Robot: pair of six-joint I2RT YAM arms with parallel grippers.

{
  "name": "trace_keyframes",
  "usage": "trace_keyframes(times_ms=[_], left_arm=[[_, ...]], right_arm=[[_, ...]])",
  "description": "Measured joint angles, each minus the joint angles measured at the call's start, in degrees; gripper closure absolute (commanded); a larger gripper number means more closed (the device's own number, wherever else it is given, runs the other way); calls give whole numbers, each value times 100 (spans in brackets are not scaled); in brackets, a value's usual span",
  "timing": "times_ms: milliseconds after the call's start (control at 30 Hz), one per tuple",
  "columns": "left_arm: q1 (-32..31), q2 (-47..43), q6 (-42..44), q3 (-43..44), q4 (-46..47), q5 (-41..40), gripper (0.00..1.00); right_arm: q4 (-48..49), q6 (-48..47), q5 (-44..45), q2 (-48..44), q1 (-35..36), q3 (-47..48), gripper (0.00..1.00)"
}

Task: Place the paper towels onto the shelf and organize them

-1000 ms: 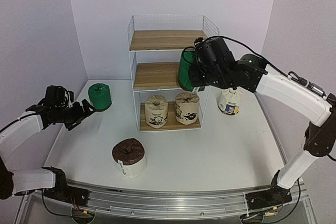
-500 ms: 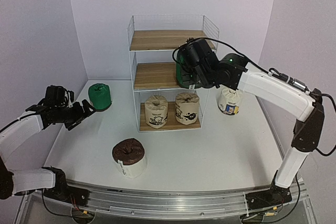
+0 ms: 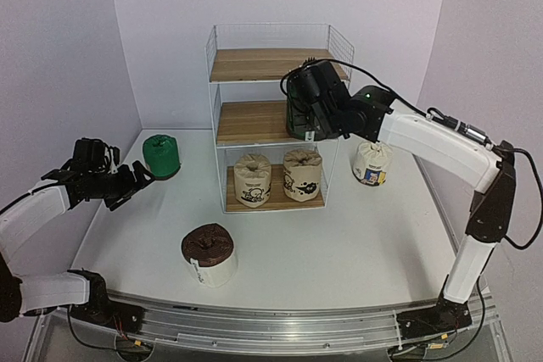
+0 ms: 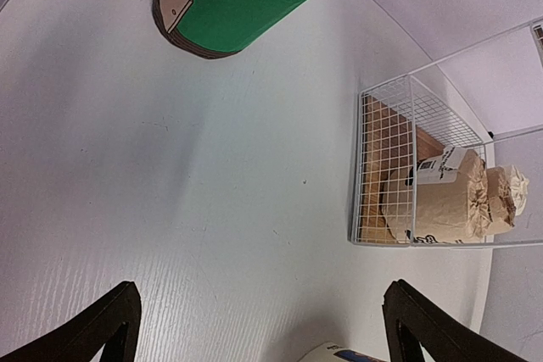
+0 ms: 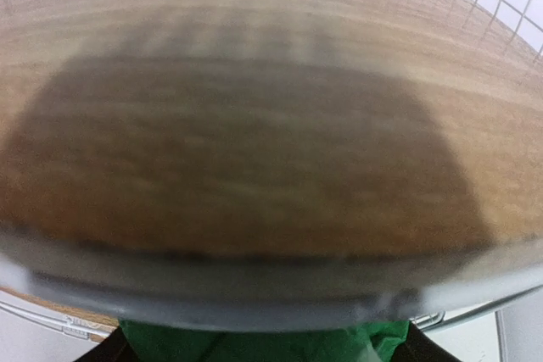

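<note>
Right pincer (image 3: 297,120), grip unclear, has carried the green roll (image 5: 254,341) further onto the shelf (image 3: 267,64), middle level.

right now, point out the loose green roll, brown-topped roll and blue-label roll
loose green roll (image 3: 160,157), top view, its wrapped side
brown-topped roll (image 3: 208,243), top view, its brown top
blue-label roll (image 3: 370,175), top view, its label

White wire shelf (image 3: 211,57), matt wood-grain boards (image 3: 250,120)

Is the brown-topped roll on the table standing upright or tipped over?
Upright: the brown-topped roll stands on its white end on the table, with its brown top facing up.
</note>
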Motion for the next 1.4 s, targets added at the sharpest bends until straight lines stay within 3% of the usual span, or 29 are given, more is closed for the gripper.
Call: trace_keyframes(times_ms=[300,467,700,1067,1400], left_arm=[[0,0,0,0,0,2,0],[0,0,0,0,0,4,0],[0,0,0,0,0,9,0],[0,-2,0,0,-1,11,0],[0,-2,0,0,0,9,0]], right_arm=[[97,8,-72,1,-3,-9,16],[180,13,-225,-190,-8,-296,7],[193,84,-553,-889,-8,-888,5],[237,230,-2576,-1842,-10,-1825,5],[257,144,-3328,-1262,-144,-1463,5]])
